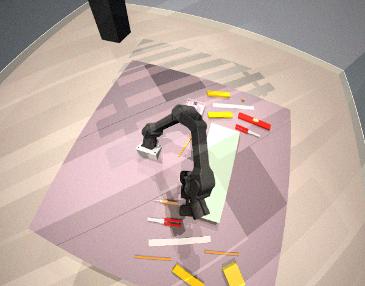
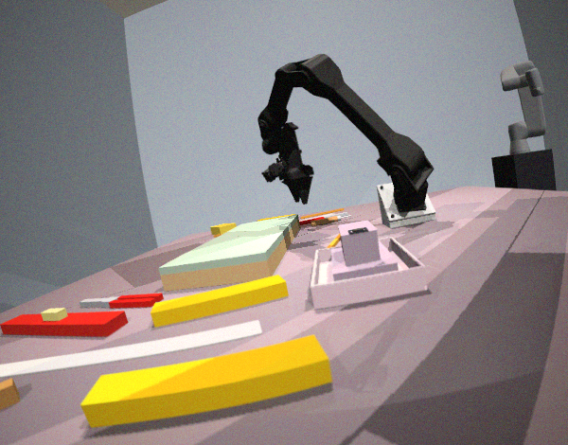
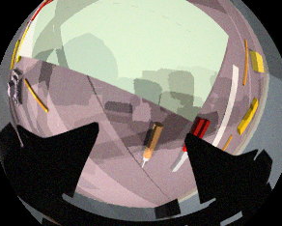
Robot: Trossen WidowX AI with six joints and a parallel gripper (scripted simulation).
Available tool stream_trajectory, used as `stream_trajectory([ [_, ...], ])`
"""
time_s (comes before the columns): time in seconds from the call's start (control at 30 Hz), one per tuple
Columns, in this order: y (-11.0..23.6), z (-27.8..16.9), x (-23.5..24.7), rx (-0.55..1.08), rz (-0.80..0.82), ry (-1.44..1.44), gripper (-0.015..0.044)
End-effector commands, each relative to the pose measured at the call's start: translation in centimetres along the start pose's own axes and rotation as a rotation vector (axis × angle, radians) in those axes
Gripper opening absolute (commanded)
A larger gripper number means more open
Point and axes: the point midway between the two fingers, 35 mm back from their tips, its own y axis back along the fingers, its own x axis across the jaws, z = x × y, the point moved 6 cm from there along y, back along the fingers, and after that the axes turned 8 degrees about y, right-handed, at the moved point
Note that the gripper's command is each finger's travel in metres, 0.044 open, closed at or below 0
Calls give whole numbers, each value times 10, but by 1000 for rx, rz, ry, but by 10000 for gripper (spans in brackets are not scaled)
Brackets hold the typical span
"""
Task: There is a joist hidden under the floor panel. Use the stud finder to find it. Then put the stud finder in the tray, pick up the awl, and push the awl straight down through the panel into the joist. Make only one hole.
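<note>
The awl [image 1: 166,201] [image 3: 152,140], with an orange handle and a pale tip, lies on the mat just left of the near end of the pale green floor panel [image 1: 222,160] [image 2: 226,253] [image 3: 152,34]. My gripper [image 1: 191,212] [image 2: 301,191] [image 3: 144,132] is open and empty. It hovers well above the mat, over the awl and the panel's near corner. The grey stud finder [image 2: 360,244] stands in the pink tray [image 2: 370,290] [image 1: 201,108] at the panel's far end, partly hidden by my arm in the overhead view.
A red-handled tool [image 1: 167,219] [image 3: 198,128] lies beside the awl. A white strip [image 1: 179,240], two orange sticks, and yellow blocks [image 1: 233,274] lie nearer. A pencil [image 1: 184,146], a red level [image 1: 253,120] and yellow bars [image 2: 217,299] lie around the tray. The arm base [image 1: 148,150] stands left of the panel.
</note>
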Motion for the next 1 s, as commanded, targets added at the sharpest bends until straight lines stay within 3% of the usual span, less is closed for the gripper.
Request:
stream_trajectory([
  [0.0,-24,-40,-23,19,52,-80,440],
  [0.97,-40,-45,-31,21,54,-85,440],
])
